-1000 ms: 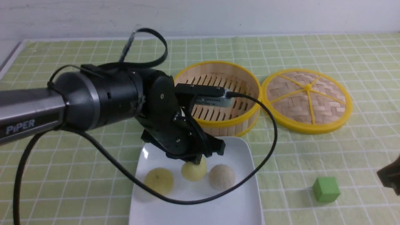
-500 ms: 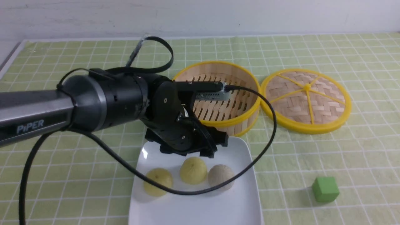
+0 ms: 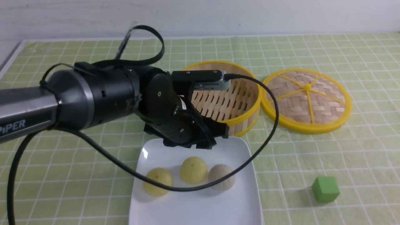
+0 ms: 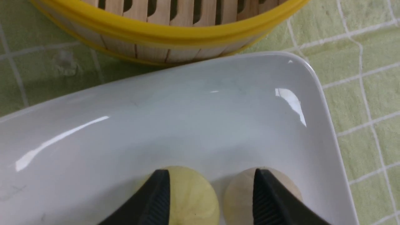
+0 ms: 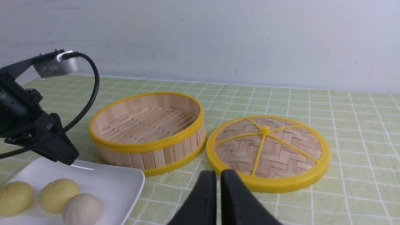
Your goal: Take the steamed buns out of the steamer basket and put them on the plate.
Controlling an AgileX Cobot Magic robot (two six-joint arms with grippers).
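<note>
Three steamed buns lie in a row on the white plate [image 3: 200, 209]: a pale yellow one [image 3: 158, 186], a second yellow one [image 3: 193, 169] and a greyish one [image 3: 221, 181]. The steamer basket [image 3: 225, 97] behind the plate holds nothing. My left gripper [image 3: 209, 140] is open and empty, above the plate's far part, just over the middle bun. In the left wrist view its jaws [image 4: 211, 171] stand apart over the yellow bun [image 4: 190, 200] and the greyish bun [image 4: 237, 200]. My right gripper [image 5: 218, 187] is shut and empty, raised in front of the lid, out of the front view.
The flat woven lid [image 3: 307, 100] lies right of the basket, close to it. A green cube [image 3: 325, 189] sits on the checked mat right of the plate. The left arm's black cable [image 3: 268, 125] hangs over the plate and basket.
My left gripper let go of the middle yellow bun and rose back toward the basket. The right gripper's tip left the front view's right edge.
</note>
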